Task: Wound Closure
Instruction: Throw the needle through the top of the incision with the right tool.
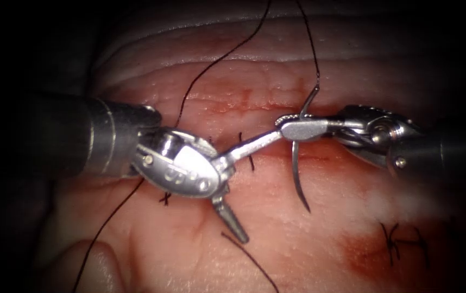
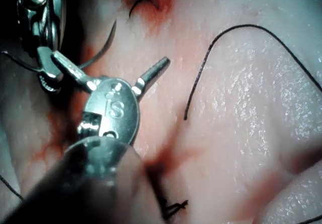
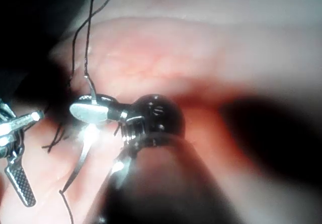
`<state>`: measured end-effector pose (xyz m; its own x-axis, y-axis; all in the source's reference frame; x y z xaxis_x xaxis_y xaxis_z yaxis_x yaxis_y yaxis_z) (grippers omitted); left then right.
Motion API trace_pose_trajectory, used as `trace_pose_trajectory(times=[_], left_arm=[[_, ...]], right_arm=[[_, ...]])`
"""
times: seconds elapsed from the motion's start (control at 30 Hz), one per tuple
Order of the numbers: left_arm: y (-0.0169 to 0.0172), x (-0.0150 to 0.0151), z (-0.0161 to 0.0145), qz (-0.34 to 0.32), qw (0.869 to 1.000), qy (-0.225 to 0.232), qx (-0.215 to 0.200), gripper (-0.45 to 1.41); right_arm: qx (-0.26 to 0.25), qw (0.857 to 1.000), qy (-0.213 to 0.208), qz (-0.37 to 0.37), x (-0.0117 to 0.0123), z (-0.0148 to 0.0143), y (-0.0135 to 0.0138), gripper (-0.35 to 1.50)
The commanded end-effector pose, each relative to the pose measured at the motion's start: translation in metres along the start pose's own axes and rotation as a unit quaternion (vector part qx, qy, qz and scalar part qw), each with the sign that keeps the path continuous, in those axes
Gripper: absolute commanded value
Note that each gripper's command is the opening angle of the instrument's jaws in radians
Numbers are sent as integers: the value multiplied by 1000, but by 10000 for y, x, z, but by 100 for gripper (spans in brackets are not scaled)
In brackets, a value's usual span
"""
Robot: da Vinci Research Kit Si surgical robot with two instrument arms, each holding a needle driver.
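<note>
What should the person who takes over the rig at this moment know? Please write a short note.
Right claw: shut on the needle, gripped nearer its thread end than its tip; the needle is free of the tissue.
Left claw: open wide, holding nothing, upper jaw reaching toward the right claw.
Thread trails up from the needle.
Done: stitches sit across the cut at its left.
Left: the cut beneath the needle is unstitched.

Red fluid (image 1: 363,252): a patch on the tissue (image 1: 298,249) near right, plus a thinner streak along the cut (image 1: 325,156). A tied stitch (image 1: 398,241) sits in that patch, tails sticking out. A second small knot (image 1: 164,199) is near, left of centre. A short stitch (image 1: 252,158) crosses the cut mid-scene. A loose cut end of thread (image 1: 249,255) lies near centre, flat on the surface. There's a pale rounded lump (image 1: 89,266) near left; can't tell what it is.
</note>
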<state>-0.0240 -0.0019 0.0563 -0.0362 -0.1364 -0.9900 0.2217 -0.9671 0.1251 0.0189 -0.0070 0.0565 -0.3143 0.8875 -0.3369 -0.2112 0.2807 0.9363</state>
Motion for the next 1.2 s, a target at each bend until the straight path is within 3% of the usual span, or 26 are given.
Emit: trace_pose_trajectory(times=[0.03,0.13,0.23,0.3,0.37,0.4,0.43,0.53,0.7,0.83,0.93,1.03,1.2], left_arm=[[1,-6,6,-13,1000,-7,1,91],[4,-7,7,-24,1000,-15,4,79],[4,-7,5,-41,999,-17,10,79],[3,-7,4,-55,998,-20,23,81],[1,-9,3,-95,993,-40,50,71],[0,-13,3,-126,988,-60,71,63],[0,-16,4,-139,984,-72,82,41],[4,-26,7,-144,980,-97,100,-3],[19,-50,17,-142,974,-132,120,-38],[30,-75,27,-142,964,-177,139,-45],[38,-93,32,-181,949,-199,162,-45],[43,-109,34,-208,936,-214,185,-33],[44,-130,29,-232,919,-237,212,-31]], right_arm=[[-19,1000,0,-19,-3,6,9,-35],[-59,997,1,-48,2,7,17,-35],[-83,992,1,-97,6,6,26,-35],[-98,987,-2,-129,8,5,32,-35],[-108,980,-2,-166,10,4,38,-35],[-115,974,-3,-194,12,2,43,-35],[-117,970,-3,-214,14,1,47,-35],[-121,958,-4,-261,17,-1,55,-35],[-106,945,-6,-310,19,-1,65,-35],[-88,937,3,-338,15,2,65,-35],[-79,927,19,-365,11,3,60,-35],[-71,921,24,-382,7,6,54,-35],[-61,905,29,-420,1,11,46,-35]])
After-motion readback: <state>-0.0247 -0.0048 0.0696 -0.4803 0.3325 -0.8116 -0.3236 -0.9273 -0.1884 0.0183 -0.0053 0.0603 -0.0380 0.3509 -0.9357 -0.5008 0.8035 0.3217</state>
